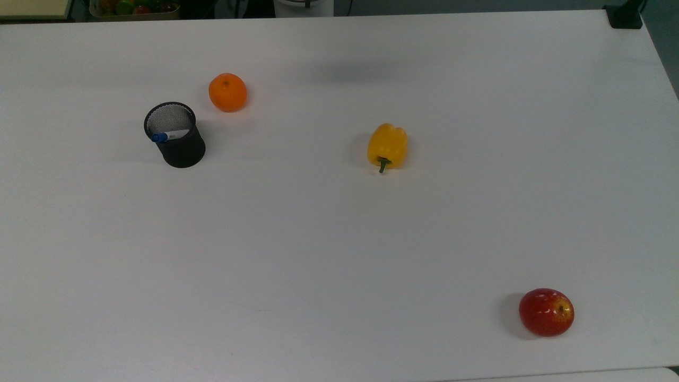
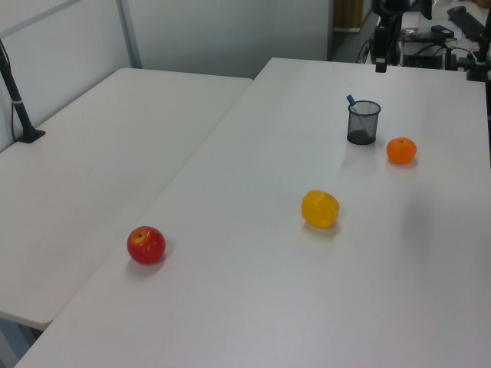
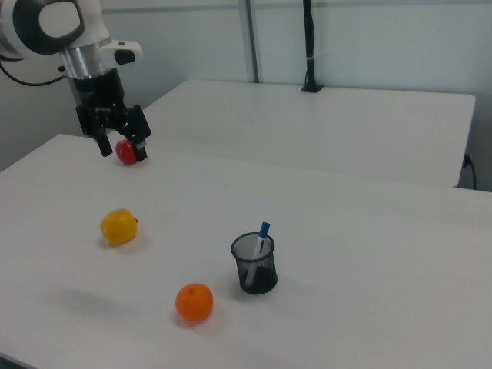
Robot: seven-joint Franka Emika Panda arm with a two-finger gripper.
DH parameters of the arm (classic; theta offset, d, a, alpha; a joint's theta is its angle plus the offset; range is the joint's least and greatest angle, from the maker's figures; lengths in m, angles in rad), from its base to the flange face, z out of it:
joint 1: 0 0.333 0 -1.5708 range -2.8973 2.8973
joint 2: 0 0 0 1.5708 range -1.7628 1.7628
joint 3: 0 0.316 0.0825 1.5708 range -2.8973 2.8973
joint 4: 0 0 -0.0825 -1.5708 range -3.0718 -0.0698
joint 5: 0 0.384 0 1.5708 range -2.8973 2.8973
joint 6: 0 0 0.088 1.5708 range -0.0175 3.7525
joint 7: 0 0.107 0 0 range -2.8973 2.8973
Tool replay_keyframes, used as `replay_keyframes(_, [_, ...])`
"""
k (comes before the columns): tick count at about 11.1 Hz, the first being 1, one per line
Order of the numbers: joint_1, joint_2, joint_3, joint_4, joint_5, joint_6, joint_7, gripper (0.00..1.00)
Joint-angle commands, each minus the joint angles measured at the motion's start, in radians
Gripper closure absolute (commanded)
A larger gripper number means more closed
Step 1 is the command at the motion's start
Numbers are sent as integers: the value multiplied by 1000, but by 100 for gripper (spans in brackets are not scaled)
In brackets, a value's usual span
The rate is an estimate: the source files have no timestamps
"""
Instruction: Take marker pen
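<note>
The marker pen (image 3: 262,239) stands in a black mesh pen cup (image 3: 254,264) on the white table (image 1: 339,239). It leans on the rim, and its blue cap pokes out at the top. In the top view the pen (image 1: 170,136) lies across the cup's mouth, with the cap at the top view's left.

The gripper (image 3: 119,144) hangs high over the table, well away from the cup. Its two fingers (image 3: 102,144) are spread apart and hold nothing.

To do this step well, I think the arm should first go across until it is right above the blue cap. Then it should come down slowly and line its fingers up on both sides of the pen, above the rim. The pen is thin and tilted, so the fingers need to close gently on the part that sticks out. The cup looks light and could tip or slide if it gets bumped. A straight lift up would help the pen come out clean.

An orange (image 3: 194,302) sits near the cup. A yellow pepper (image 3: 118,227) lies farther off, and a red apple (image 1: 546,312) rests near a far corner.

The table is smooth and plain. Another white table (image 2: 92,169) stands beside it, with a black pole (image 3: 309,46) clamped at its far edge. Grey walls stand behind.
</note>
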Motion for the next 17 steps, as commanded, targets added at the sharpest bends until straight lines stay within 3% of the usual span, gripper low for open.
replay_keyframes(1, [3,10,-9,14,20,-12,-16,0])
replay_keyframes(6, [1,10,-9,14,20,-17,-19,0])
replay_keyframes(9, [-36,15,-10,31,20,-22,-70,0])
replay_keyframes(13, [-146,36,-10,34,15,-8,-142,0])
replay_keyframes(17, [-272,125,-10,97,1,36,-205,0])
